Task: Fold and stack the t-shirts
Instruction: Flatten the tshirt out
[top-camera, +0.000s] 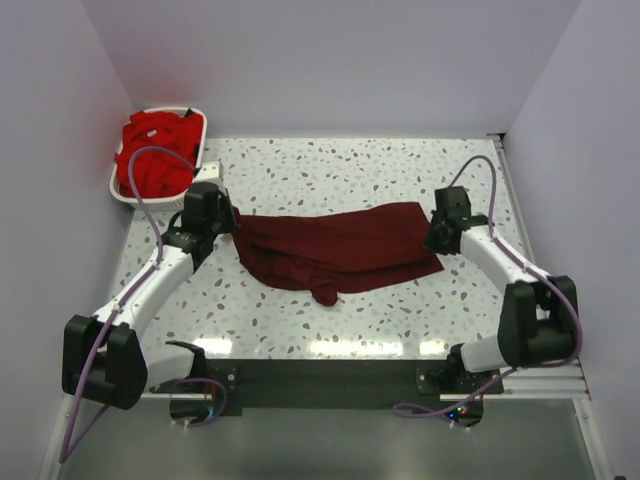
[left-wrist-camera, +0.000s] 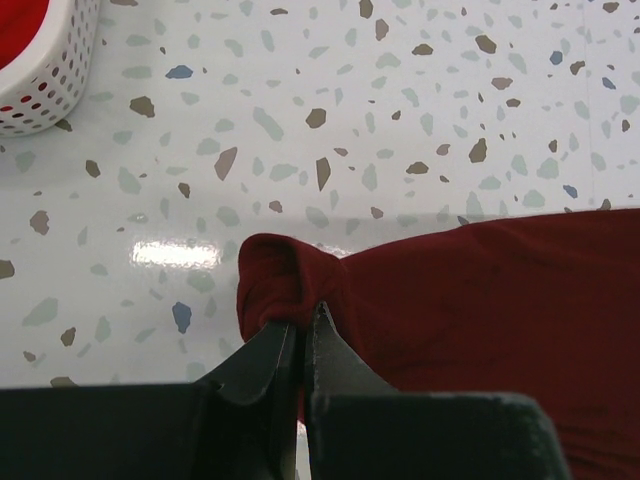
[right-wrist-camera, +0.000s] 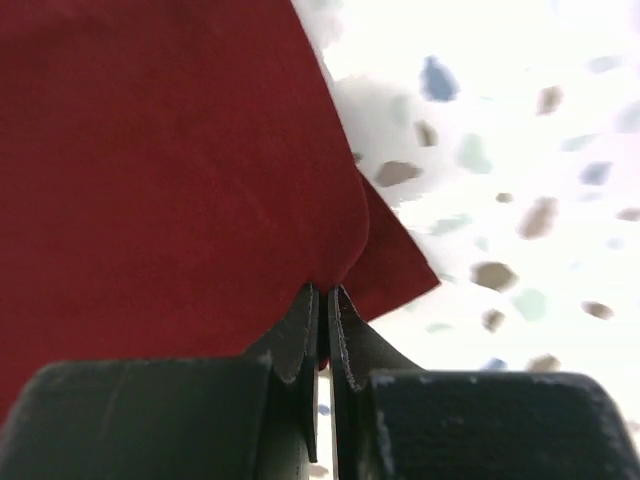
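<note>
A dark maroon t-shirt (top-camera: 335, 250) lies stretched across the middle of the speckled table, bunched and folded along its near edge. My left gripper (top-camera: 226, 222) is shut on the shirt's left end; the left wrist view shows the cloth (left-wrist-camera: 470, 290) pinched in a small wad at the fingertips (left-wrist-camera: 303, 322). My right gripper (top-camera: 436, 238) is shut on the shirt's right end; the right wrist view shows the cloth (right-wrist-camera: 170, 170) folded over between the closed fingers (right-wrist-camera: 326, 292). Bright red t-shirts (top-camera: 152, 150) lie piled in the basket at the far left.
A white slotted plastic basket (top-camera: 201, 150) stands at the table's far left corner, just behind my left gripper; its wall shows in the left wrist view (left-wrist-camera: 45, 85). White walls enclose the table on the left, back and right.
</note>
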